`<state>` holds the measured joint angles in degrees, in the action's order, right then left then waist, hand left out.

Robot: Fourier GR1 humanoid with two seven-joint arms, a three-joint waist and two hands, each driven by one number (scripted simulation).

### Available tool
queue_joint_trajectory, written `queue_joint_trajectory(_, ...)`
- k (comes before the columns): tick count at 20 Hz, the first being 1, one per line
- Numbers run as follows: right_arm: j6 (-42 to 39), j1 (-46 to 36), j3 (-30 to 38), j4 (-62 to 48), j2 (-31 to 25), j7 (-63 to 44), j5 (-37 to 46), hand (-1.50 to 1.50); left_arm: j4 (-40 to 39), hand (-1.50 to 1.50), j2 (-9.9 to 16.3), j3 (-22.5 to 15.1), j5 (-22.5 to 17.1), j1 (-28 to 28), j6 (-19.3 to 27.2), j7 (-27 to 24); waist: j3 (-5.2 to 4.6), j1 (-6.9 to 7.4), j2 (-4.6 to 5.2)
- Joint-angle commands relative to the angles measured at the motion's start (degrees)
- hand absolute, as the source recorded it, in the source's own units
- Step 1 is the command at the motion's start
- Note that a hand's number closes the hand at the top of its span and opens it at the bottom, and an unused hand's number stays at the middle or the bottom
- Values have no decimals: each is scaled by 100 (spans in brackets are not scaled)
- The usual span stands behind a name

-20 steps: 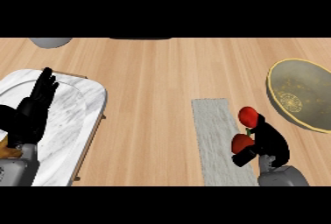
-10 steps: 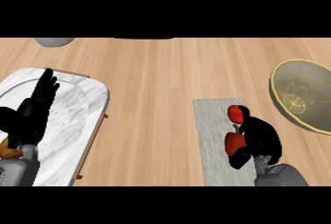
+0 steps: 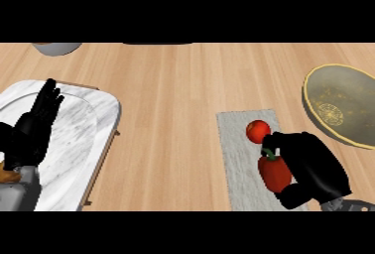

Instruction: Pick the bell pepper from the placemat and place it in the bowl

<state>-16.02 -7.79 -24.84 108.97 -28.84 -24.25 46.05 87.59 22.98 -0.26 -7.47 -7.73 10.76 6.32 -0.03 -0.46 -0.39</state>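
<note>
Bell pepper (image 3: 274,172), red with a green stem, is at the grey placemat (image 3: 238,163) toward the mat's near right part, with the right hand (image 3: 315,168) wrapped around it from the right side. A second, rounder red piece (image 3: 257,131) sits just beyond it on the mat, close to the hand's upper finger; it is a separate item. The grasp looks made or nearly made: the black fingers and thumb curl round the pepper's far and near ends, enclosing it against the palm. Whether the pepper has been lifted yet cannot be told from this steep view. What is left, by my judgement, is the lift or whatever remains of it, the carry toward the counter's far right edge, and the release into the yellowish bowl (image 3: 343,111), which stands apart from the mat. The right forearm comes in from the near right corner. The left hand (image 3: 33,131) rests with straight fingers held together, pointing away, over the marble board (image 3: 88,124) at the counter's left side.
</note>
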Motion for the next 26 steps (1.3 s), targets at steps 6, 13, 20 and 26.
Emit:
queue_joint_trajectory(6,264,-212,1708,2044,-134,-395,-617,150,-43,0,-29,87,68,59,-28,-131,-1,-56,8)
queue_joint_trajectory(13,-297,-64,3619,1748,-402,-61,-2033,150,-199,0,-76,241,157,-89,-173,-154,3,0,36)
queue_joint_trajectory(20,-206,-1194,3837,-334,-408,675,-2258,150,250,0,-179,154,271,-69,-190,203,4,122,55)
queue_joint_trajectory(26,115,-1679,4089,-2288,-672,2155,-1979,150,602,0,-256,186,295,156,-258,292,7,166,59)
